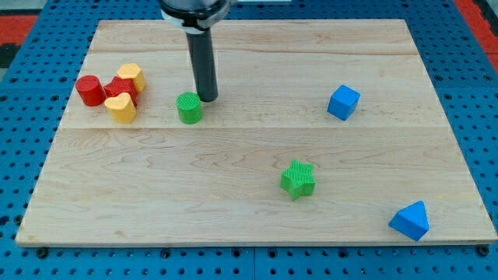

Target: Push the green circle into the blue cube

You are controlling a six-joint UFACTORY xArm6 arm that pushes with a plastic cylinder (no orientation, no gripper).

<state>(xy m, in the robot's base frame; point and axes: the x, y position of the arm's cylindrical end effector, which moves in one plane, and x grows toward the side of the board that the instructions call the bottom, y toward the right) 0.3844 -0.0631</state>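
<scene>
The green circle [189, 107] is a short cylinder on the wooden board [257, 210], left of centre. The blue cube [343, 102] sits far to its right, near the board's right side. My tip [207, 99] is down on the board right next to the green circle, at its upper right, touching or nearly touching it. The dark rod rises from there to the view's top.
A cluster of two red and two yellow blocks [113, 91] lies at the board's left. A green star [297, 180] sits below centre right. A blue triangular block [410, 220] is at the bottom right corner.
</scene>
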